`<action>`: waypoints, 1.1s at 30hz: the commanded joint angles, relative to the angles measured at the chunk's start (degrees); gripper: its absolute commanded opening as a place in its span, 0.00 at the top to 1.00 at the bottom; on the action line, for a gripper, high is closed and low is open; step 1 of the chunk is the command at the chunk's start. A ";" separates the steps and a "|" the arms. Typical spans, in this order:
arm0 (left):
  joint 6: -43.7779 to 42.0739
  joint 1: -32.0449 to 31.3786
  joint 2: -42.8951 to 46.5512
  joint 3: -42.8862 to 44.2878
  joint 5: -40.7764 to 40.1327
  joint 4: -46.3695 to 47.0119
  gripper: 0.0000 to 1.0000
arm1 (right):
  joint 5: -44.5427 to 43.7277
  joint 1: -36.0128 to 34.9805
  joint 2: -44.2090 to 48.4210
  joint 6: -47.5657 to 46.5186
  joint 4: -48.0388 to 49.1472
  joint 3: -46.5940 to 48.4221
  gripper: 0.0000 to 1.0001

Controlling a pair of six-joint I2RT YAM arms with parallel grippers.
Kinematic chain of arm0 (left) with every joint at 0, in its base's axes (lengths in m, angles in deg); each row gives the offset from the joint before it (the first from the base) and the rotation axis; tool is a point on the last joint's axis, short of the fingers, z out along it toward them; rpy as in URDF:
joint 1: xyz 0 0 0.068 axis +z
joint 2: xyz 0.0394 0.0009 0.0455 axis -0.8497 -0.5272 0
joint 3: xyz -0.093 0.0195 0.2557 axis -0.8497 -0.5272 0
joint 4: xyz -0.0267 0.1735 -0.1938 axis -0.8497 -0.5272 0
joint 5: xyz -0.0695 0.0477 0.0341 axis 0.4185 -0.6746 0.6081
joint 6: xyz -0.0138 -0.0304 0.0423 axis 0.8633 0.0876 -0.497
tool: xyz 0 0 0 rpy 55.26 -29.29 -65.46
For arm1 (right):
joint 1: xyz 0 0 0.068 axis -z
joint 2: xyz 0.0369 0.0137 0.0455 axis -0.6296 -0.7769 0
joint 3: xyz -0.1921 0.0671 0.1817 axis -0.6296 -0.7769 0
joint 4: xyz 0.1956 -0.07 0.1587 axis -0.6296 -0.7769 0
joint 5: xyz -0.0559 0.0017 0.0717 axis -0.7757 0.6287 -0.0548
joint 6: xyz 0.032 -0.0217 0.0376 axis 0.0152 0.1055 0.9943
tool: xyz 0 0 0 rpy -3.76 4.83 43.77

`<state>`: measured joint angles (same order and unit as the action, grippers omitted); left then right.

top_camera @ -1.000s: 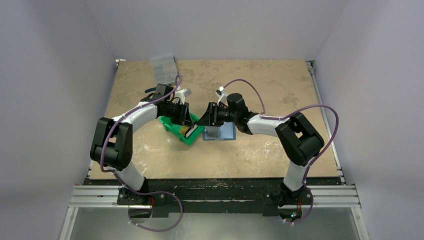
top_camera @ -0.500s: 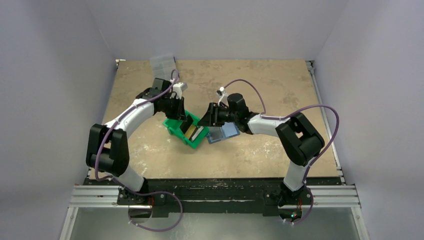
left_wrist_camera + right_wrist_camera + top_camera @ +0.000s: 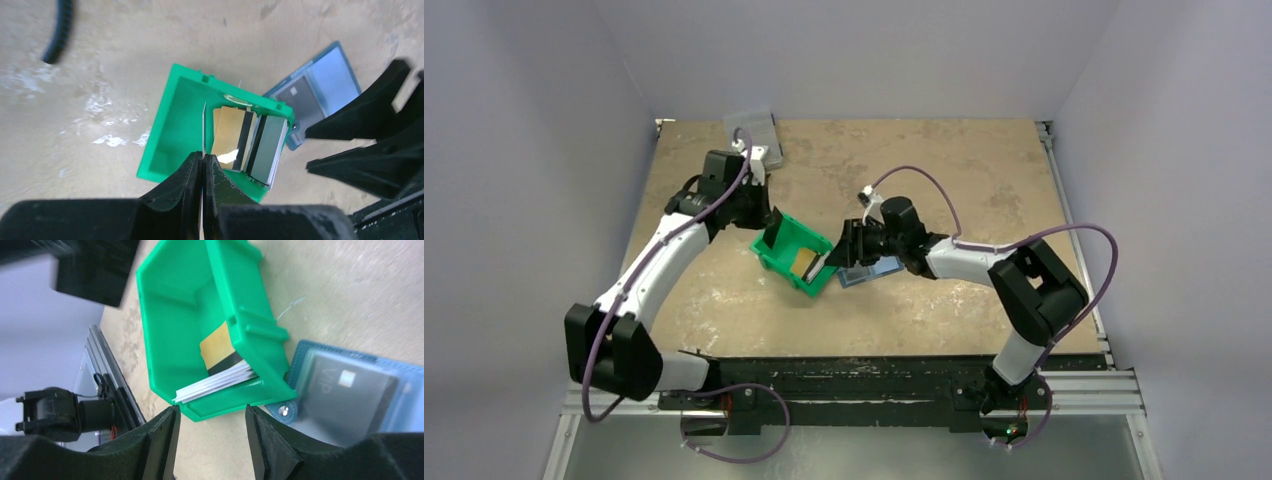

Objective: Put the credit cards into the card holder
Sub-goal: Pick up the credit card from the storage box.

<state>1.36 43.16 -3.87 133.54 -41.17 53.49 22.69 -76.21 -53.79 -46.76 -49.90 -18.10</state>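
One card holder [image 3: 331, 70] | one green tray [image 3: 175, 125] | several credit cards [image 3: 267, 150] inside

One green tray [image 3: 786, 236], one card holder [image 3: 876, 272], one clear box [image 3: 762, 130], several credit cards [image 3: 265, 147].

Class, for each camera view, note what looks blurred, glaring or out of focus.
Top external: even light, faint shadows, nothing blurred. Left wrist: the right pincer is soft in the foreground, the green tray sharp, pale glare on the table. Right wrist: the left pincer blurs; the card holder looks hazy.
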 commanded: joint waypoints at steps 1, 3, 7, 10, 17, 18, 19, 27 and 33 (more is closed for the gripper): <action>3.57 0.09 7.68 3.09 -5.42 0.78 1.00 | 0.31 -2.98 -1.64 0.74 4.46 -1.44 0.41; 4.25 0.09 9.96 3.33 -5.05 0.34 1.00 | 0.45 -4.12 -3.95 1.87 6.34 -0.16 0.41; 5.06 0.09 13.95 3.75 -4.20 -1.49 1.00 | 0.89 -6.65 -8.21 2.62 6.50 5.93 0.41; 5.56 0.09 16.92 3.77 -4.56 -3.16 1.00 | 0.87 -8.34 -11.68 3.28 6.54 10.58 0.41; 7.83 0.05 20.91 2.27 -3.66 -4.55 1.00 | 3.73 -11.06 -18.43 7.96 8.57 20.18 0.42; 8.30 0.08 21.28 1.89 -3.29 -4.35 1.00 | 4.32 -11.06 -18.04 8.21 8.45 20.58 0.42; 8.92 0.08 21.60 1.51 -2.91 -4.13 1.00 | 4.73 -11.06 -17.38 7.54 8.06 20.53 0.42; 17.22 0.09 23.86 -6.48 6.09 8.84 1.00 | 0.63 -5.44 -4.83 -1.55 -1.38 11.45 0.37; 31.02 -0.07 24.92 -19.05 18.16 35.58 1.00 | 9.66 2.96 6.71 1.93 7.35 -1.79 0.36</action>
<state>20.47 43.16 19.72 121.08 -32.98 66.30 25.99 -77.70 -53.77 -46.17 -49.46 -12.79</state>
